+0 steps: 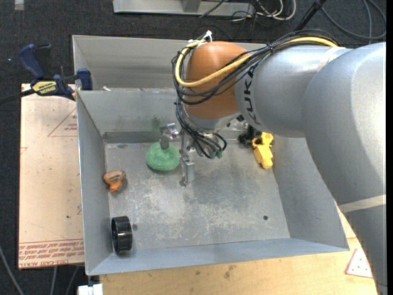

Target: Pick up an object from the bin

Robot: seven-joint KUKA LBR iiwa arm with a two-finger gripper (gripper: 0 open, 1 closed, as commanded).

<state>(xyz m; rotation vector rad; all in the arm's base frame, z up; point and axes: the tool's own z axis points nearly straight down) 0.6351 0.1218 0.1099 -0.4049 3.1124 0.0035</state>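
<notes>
Camera view: green lump (161, 159) beside jaws

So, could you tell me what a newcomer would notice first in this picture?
The big silver arm with its orange cover looms at the upper right, its end effector low over the middle of the bin, beside a green lump. A yellow piece lies right of it; a black roll sits in the near left corner.

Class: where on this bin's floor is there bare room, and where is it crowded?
Most bare floor of the bin lies front right, between the gripper, the yellow tool and the front wall. A smaller patch separates the black roll from the orange-brown piece. It is crowded round the green lump beside the gripper.
</notes>
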